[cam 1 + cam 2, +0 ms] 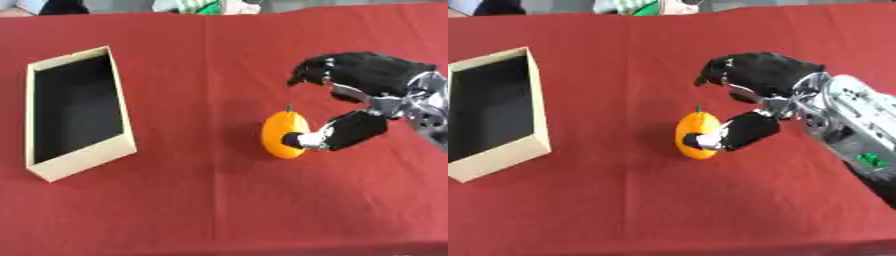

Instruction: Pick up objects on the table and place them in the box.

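Note:
An orange fruit [278, 129] with a small dark stem stands upright on the red tablecloth, right of the middle. My right hand [378, 74] comes in from the right edge and hovers around it. The thumb [350, 131] is above the fruit's near right side. The curled fingers [308, 73] hang above and behind the fruit, with a gap between them and it, so the hand is open about it. A tan cardboard box [124, 116] with a dark inside lies at the left, and nothing shows in it. My left hand shows in neither view.
The red cloth [219, 210] covers the whole table, with bare cloth between the fruit and the box and along the near side. Green and white shapes [197, 6] lie past the far edge.

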